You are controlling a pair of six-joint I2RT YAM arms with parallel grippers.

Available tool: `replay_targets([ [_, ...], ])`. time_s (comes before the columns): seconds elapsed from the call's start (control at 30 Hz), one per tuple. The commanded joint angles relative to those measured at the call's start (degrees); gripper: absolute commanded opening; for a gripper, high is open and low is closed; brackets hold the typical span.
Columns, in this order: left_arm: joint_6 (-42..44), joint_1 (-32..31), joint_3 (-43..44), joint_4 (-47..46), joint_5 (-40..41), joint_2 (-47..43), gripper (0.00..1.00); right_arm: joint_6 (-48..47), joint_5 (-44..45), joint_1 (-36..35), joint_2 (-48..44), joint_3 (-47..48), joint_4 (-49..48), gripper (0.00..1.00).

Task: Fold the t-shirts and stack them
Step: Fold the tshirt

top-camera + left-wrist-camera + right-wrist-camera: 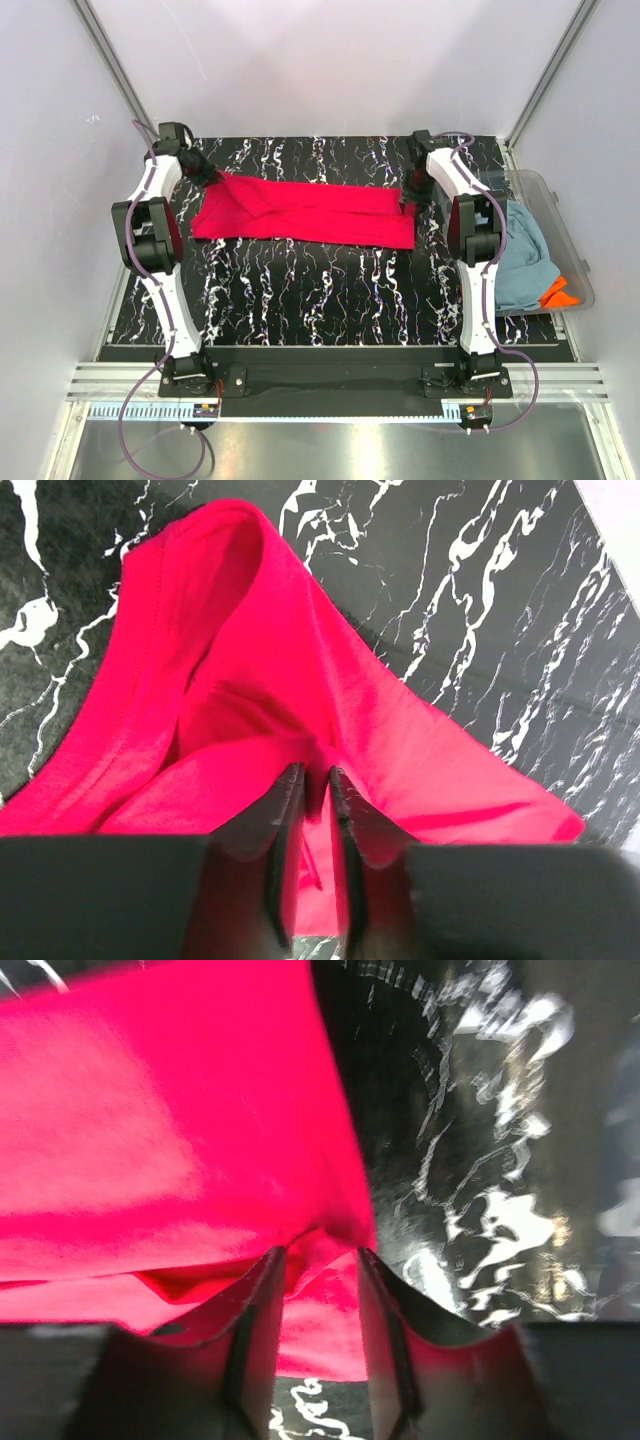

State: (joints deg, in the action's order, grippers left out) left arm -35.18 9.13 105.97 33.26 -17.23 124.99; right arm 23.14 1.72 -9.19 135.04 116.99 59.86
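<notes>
The right fingers [255, 1345] stand apart around the red t-shirt [310, 212]; whether the left fingers [272, 852] pinch it is unclear. Cloth snagged between either pair could drag, spoiling the fold.

Black marbled tabletop [330, 290]; clear plastic tub [548, 205] at right edge.

Grey-blue shirt [525, 262] half behind right arm [478, 260] (orange shirt [558, 293] mostly beneath it)

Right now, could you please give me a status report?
Left jaws narrow, right jaws parted, cloth between both. Red shirt spread across table. Other shirts in tub, aside.
</notes>
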Motion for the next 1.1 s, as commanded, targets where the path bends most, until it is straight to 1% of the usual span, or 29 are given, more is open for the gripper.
replay_targets([
  [0.0, 5.4, -0.8, -0.7, -0.2, 5.4, -5.5, 0.25, -4.1, 5.3, 0.8, 0.2, 8.9, 5.3, 0.45],
  [0.03, 6.5, -1.5, -1.1, 0.6, 7.9, -6.9, 0.32, -4.8, 5.8, 0.8, -0.2, 10.3, 6.2, 0.45],
  [0.07, 7.2, -1.8, -2.9, 1.1, 11.5, -8.1, 0.36, -5.0, 5.7, 0.8, -2.0, 11.1, 6.9, 0.45],
  [0.1, 7.3, -2.0, -4.1, 1.7, 13.2, -11.1, 0.41, -4.9, 4.7, 0.8, -3.3, 10.9, 6.9, 0.46],
  [0.13, 6.7, -2.3, -5.8, 1.9, 14.8, -12.6, 0.49, -4.7, 3.4, 0.6, -4.5, 10.3, 6.8, 0.47],
  [0.17, 5.9, -2.4, -9.3, 1.9, 16.5, -14.2, 0.53, -4.4, 0.6, 0.2, -6.9, 8.0, 6.1, 0.47],
  [0.23, 5.3, -2.3, -13.1, 1.8, 18.2, -18.2, 0.54, -3.6, -1.4, -1.4, -8.7, 5.0, 4.9, 0.47],
  [0.27, 5.2, -2.3, -16.3, 1.8, 18.6, -19.1, 0.53, -3.3, -4.4, -2.0, -10.1, 1.3, 2.8, 0.47],
  [0.3, 5.5, -2.2, -17.5, 1.7, 17.8, -19.8, 0.51, -2.3, -6.0, -3.2, -10.8, -1.0, 1.5, 0.46],
  [0.33, 5.6, -1.8, -18.6, 1.6, 16.5, -20.3, 0.49, -1.8, -7.9, -3.5, -11.1, -3.1, 0.1, 0.45],
  [0.37, 5.6, -1.5, -20.6, 1.5, 13.4, -20.1, 0.45, -0.9, -11.3, -3.7, -11.0, -6.2, -1.6, 0.43],
  [0.4, 5.6, -0.4, -21.2, 1.3, 11.4, -19.8, 0.35, 0.3, -12.2, -4.0, -10.9, -7.5, -2.2, 0.41],
  [0.43, 5.4, 0.2, -21.8, 0.9, 7.1, -18.7, 0.28, 0.7, -12.8, -4.2, -11.1, -9.9, -3.0, 0.36],
  [0.5, 5.3, 1.2, -22.4, 0.6, 5.5, -17.3, 0.19, 0.8, -12.5, -4.3, -11.6, -12.6, -5.8, 0.29],
  [0.57, 6.6, 1.8, -21.8, 0.4, 5.5, -15.6, 0.17, 0.0, -11.7, -4.3, -11.6, -14.2, -6.2, 0.21],
  [0.6, 6.9, 2.0, -21.5, 0.4, 5.5, -15.1, 0.17, -0.5, -11.1, -4.3, -11.6, -14.9, -6.2, 0.19],
  [0.7, 7.1, 2.7, -21.8, 0.5, 5.6, -13.2, 0.16, -1.4, -9.0, -4.2, -11.6, -18.2, -7.2, 0.18],
  [0.83, 8.8, 2.9, -22.2, 2.2, 8.4, -10.1, 0.15, -2.7, -3.8, -3.2, -10.7, -23.0, -7.6, 0.19],
  [0.93, 10.9, 3.4, -19.8, 4.7, 11.1, -6.8, 0.14, -4.8, -0.8, -2.9, -11.0, -25.6, -7.7, 0.20],
  [1.07, 13.6, 3.9, -17.4, 5.7, 13.8, -5.4, 0.15, -5.6, -0.7, -3.0, -13.7, -29.6, -8.8, 0.20],
])
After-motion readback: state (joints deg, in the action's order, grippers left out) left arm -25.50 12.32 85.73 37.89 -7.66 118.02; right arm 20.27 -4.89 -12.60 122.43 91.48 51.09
